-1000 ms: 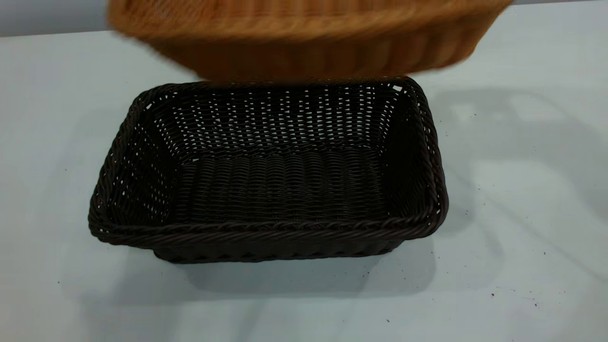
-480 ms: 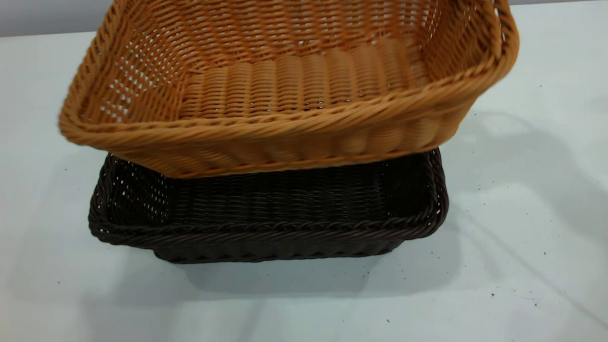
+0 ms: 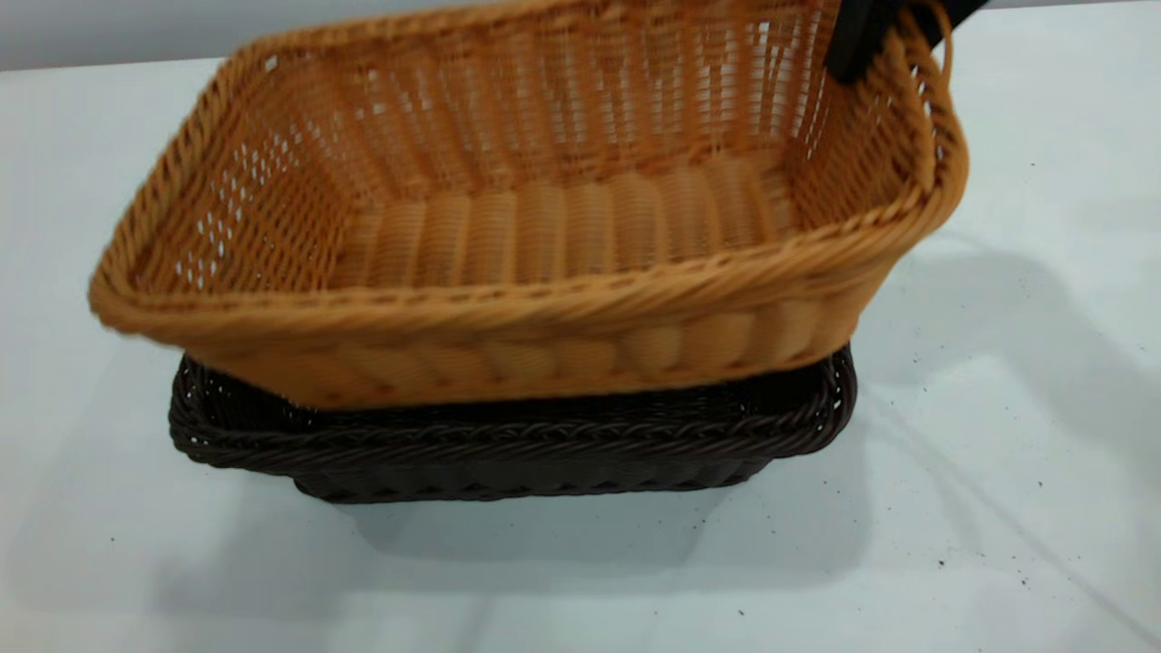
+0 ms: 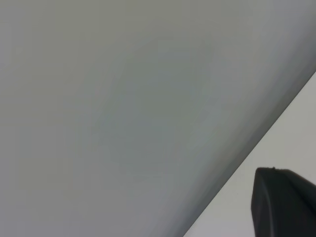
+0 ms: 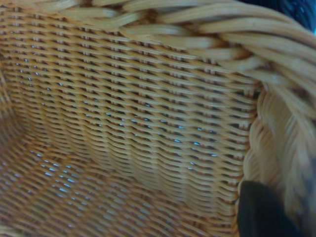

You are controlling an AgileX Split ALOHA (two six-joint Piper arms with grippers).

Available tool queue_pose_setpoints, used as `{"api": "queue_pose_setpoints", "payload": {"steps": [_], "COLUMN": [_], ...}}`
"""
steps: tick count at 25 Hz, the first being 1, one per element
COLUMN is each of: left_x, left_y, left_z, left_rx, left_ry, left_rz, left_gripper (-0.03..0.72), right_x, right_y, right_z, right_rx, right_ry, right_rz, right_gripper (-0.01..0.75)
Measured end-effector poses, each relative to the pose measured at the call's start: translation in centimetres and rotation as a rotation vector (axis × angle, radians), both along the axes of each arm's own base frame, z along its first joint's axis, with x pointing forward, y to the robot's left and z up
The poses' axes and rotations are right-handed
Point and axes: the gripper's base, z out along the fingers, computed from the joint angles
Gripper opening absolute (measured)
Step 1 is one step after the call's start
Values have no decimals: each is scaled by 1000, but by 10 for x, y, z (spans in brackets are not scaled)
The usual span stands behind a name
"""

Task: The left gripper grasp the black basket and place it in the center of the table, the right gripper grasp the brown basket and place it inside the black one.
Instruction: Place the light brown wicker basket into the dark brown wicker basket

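The brown basket (image 3: 544, 245) is hanging tilted above the black basket (image 3: 508, 444), its low left end overhanging the black rim and its base seeming to be just dipping inside, while its right far corner is riding higher. The black basket is sitting flat on the table (image 3: 998, 408), near the middle, so the first step looks done and the nesting step is the one in hand.

The right gripper (image 3: 893, 27) is clamping the brown basket's rim at that raised far right corner; in the right wrist view one dark finger (image 5: 259, 212) is pressing against the inside of the woven wall.

The next move, as I judge it, is calling for levelling the brown basket, shifting it rightward to line up with the black rim, then lowering it and letting go.

The left gripper (image 4: 286, 202) is idling away from the baskets, facing a blank surface; whether it is open cannot be told.
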Motion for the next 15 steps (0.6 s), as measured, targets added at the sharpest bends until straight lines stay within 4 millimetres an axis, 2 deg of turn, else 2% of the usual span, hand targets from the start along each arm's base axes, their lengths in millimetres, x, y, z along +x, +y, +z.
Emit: {"api": "queue_pose_setpoints", "payload": {"steps": [10,15], "left_x": [0,0], "left_y": [0,0], "left_z": [0,0], "left_rx": [-10,-12], "left_ry": [1,1], "left_rz": [5,6], "left_gripper": [-1,-1], "right_x": [9,11], "right_y": [7,7], "right_z": [-24,-28], "right_rx": [41,37], "right_ry": [64,64], "right_rz": [-71,-76], "right_gripper": [108,108]}}
